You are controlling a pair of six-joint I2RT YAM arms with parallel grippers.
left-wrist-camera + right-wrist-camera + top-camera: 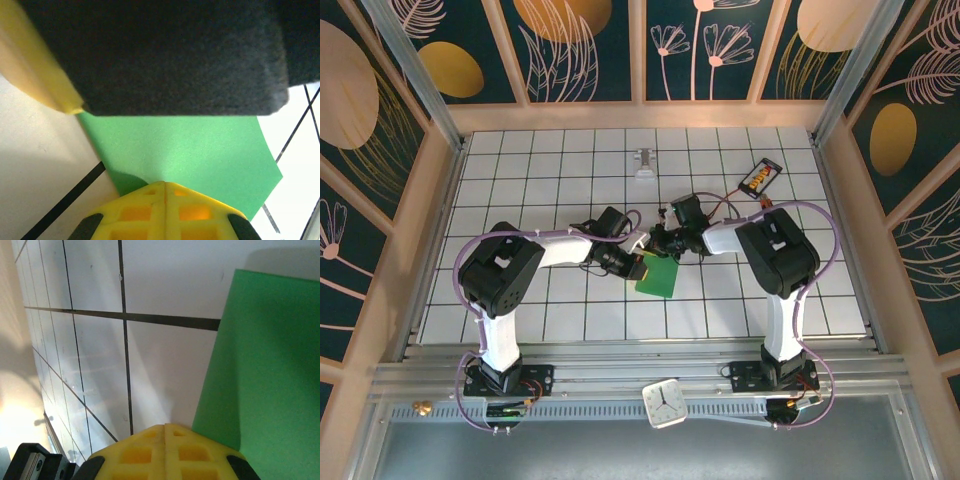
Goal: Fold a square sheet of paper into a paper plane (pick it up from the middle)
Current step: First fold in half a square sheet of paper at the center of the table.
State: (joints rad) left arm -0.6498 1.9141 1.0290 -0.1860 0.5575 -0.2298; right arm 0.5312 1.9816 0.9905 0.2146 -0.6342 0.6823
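Note:
The square sheet of paper [658, 278], bright green, lies on the white grid table near the middle and looks folded to about one tile wide. My left gripper [640, 266] is shut, its yellow tips [165, 183] resting on the sheet's [200, 150] near edge; the paper lies flat and is not pinched between them. My right gripper [658, 243] is also shut, at the sheet's left edge, toward its back. In the right wrist view its tips [165, 425] sit on bare table right beside the sheet's [270, 365] left edge. The right arm's dark body [175, 55] hangs over the paper.
A small black device with an orange face [760, 177] lies at the back right, and a small silver object [644, 163] at the back middle. A white clock [666, 403] sits on the front rail. Wooden frame walls [840, 200] close in the table.

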